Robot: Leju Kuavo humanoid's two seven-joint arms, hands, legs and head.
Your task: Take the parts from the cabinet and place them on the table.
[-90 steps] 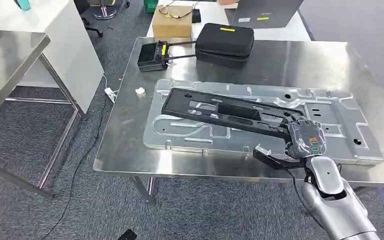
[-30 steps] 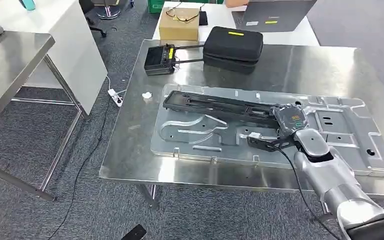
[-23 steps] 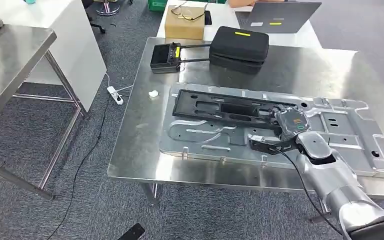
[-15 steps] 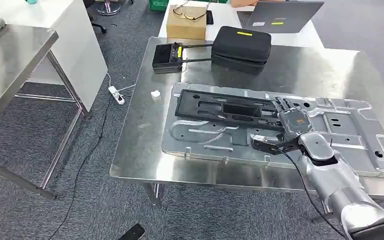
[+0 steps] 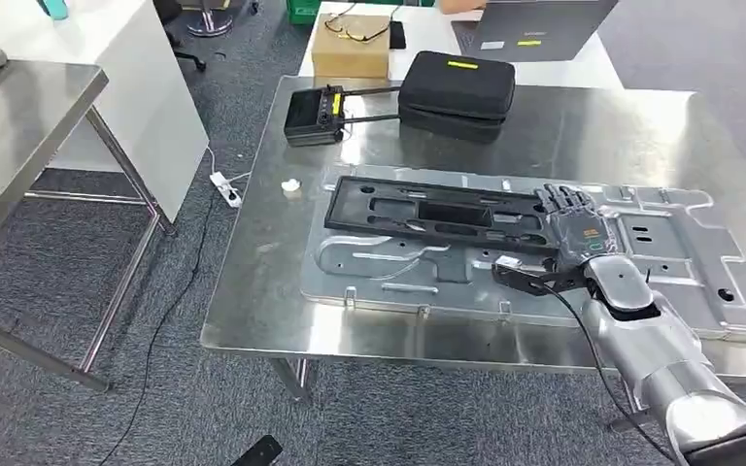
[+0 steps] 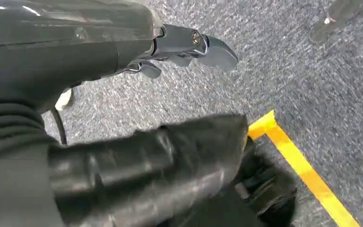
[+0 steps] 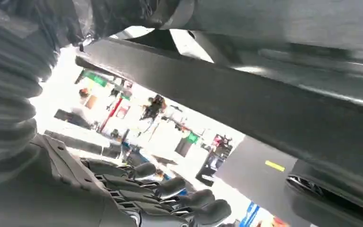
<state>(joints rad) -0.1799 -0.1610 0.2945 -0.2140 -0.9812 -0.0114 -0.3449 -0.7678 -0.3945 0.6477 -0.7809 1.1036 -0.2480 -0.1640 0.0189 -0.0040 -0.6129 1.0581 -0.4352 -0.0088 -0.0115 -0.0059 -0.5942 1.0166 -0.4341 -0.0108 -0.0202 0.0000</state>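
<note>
Black frame part (image 5: 432,211), long, flat and full of cutouts, lies on top of a silver stamped metal panel (image 5: 680,257) on the steel table (image 5: 583,121). At the frame's right end the right hand (image 5: 575,225) rests with fingers (image 5: 561,200) spread apart, grasping nothing. The left hand (image 6: 189,45) hangs over grey carpet (image 6: 312,80), fingers loosely extended and empty. A black zip case (image 5: 457,89) sits at the table's far side.

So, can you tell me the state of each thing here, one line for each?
Black frame: lying flat on the metal panel.
Metal panel: flat on the table.
Black case: closed.
Right hand: fingers spread, at the frame's end.
Left hand: holds nothing, above the carpet.
</note>
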